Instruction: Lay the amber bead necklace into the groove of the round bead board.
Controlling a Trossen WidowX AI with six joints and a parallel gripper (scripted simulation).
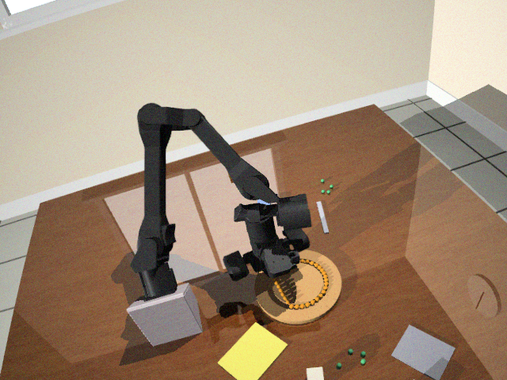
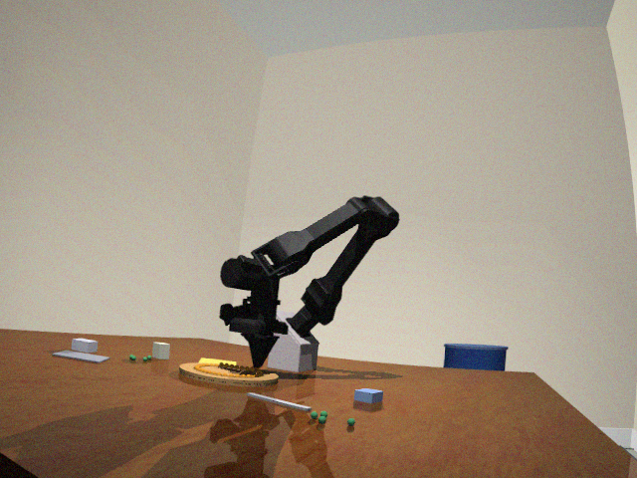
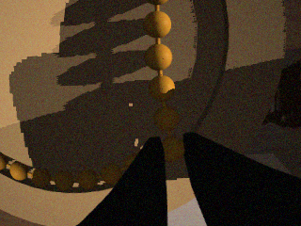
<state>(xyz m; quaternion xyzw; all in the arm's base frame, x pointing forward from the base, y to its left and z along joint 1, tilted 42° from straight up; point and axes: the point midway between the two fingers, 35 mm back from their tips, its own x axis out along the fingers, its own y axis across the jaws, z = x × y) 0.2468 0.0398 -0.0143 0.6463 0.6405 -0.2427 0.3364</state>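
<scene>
Black six-joint arm (image 1: 153, 184) rises from a grey block base (image 1: 180, 323), bends sharply at the elbow and slopes down so its wrist points straight at the glossy brown wooden table (image 1: 368, 261). Its black parallel-jaw gripper (image 3: 171, 151) stands low over the round tan bead board (image 1: 327, 302), jaws nearly together and clamped on one end of the amber bead necklace (image 1: 323, 282). Smooth round beads on a thin cord run away from the fingertips across the board's flat centre, while the rest of the strand curves along the dark circular groove (image 3: 216, 56). A flat yellow square sheet (image 1: 251, 351) lies just beside the board.
</scene>
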